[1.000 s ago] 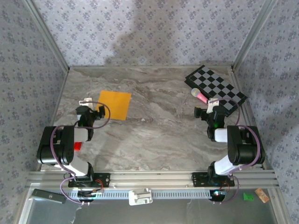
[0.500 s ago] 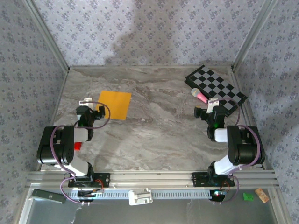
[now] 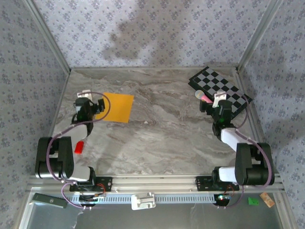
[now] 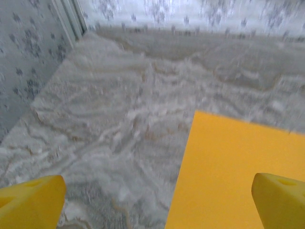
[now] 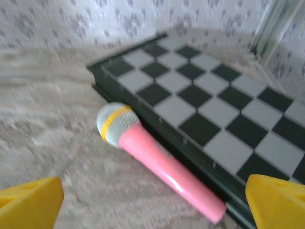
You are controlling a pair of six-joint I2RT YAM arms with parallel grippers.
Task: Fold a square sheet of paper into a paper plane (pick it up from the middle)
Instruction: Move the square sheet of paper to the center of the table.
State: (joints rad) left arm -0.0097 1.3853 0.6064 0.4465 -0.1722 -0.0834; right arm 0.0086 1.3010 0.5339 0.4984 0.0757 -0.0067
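The square sheet of paper point(image 3: 116, 107) lies flat and unfolded on the marble table, left of centre. In the left wrist view, the paper point(image 4: 243, 171) covers the lower right, with its left edge running just right of the midline. My left gripper point(image 3: 90, 106) hovers at the sheet's left edge, open, and holds nothing. Its yellow fingertips point(image 4: 31, 198) sit far apart, and the left gripper point(image 4: 157, 202) is centred over bare table beside the paper. My right gripper point(image 3: 217, 107) is open at the far right, away from the paper.
A black-and-white checkered board point(image 3: 219, 88) lies at the back right, with a pink microphone point(image 3: 203, 98) against its near edge. In the right wrist view, the microphone point(image 5: 157, 162) is just ahead of the open right gripper point(image 5: 152, 202). A small red block point(image 3: 79, 146) rests near the left arm.
Both arms have stretched away from their bases. The left gripper moved up beside the paper's left edge. The right gripper moved toward the microphone and board.
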